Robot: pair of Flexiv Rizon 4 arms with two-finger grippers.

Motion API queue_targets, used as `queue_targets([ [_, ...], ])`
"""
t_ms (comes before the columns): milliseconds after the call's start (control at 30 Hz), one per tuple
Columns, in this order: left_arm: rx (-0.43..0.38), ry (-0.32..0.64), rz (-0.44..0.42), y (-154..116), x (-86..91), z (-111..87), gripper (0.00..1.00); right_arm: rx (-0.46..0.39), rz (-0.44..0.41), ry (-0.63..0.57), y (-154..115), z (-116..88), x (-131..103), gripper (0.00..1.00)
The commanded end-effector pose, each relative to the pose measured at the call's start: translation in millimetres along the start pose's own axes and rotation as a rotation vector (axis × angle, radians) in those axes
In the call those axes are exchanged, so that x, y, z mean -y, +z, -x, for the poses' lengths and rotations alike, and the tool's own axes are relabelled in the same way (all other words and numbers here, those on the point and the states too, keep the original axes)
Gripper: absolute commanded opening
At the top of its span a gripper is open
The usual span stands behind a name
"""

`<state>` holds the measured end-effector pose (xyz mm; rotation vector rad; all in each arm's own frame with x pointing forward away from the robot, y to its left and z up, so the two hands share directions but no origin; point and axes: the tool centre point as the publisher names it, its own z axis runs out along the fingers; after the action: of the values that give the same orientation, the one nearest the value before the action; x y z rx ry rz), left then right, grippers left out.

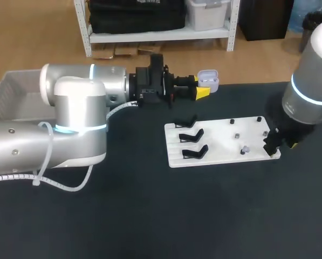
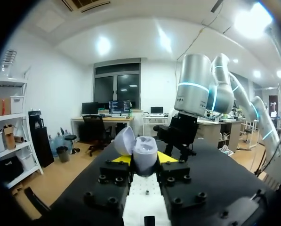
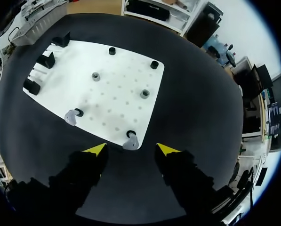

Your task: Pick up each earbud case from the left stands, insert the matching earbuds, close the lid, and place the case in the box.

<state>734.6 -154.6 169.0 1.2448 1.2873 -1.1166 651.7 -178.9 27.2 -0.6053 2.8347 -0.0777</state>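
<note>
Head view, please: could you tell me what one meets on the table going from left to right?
Grey box → black stands → loose earbud → right gripper. I leave out the left gripper and its earbud case, which overlap the stands' span.

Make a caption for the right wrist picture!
Open right gripper hovers over an earbud at the white board's edge.
</note>
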Motion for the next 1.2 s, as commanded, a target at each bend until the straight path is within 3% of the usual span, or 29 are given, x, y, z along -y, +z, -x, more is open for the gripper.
queue_targets([
  [33, 0.001, 0.000, -0.002, 0.1, -1.0, -0.2, 0.00, -0.016, 0.004, 0.001, 1.7, 6.4, -0.1, 0.59],
  [300, 0.001, 0.000, -0.002, 0.1, -1.0, -0.2, 0.00, -0.030, 0.003, 0.008, 3.5, 7.3, -0.4, 0.46],
  [967, 0.001, 0.000, -0.002, 0.1, -1.0, -0.2, 0.00, -0.035, -0.006, 0.030, 8.2, 7.4, 0.1, 0.36],
  [1067, 0.001, 0.000, -0.002, 0.1, -1.0, -0.2, 0.00, -0.035, -0.007, 0.033, 8.2, 7.6, -0.1, 0.30],
  [1200, 0.001, 0.000, -0.002, 0.1, -1.0, -0.2, 0.00, -0.037, -0.007, 0.034, 8.8, 7.2, -1.4, 0.06],
])
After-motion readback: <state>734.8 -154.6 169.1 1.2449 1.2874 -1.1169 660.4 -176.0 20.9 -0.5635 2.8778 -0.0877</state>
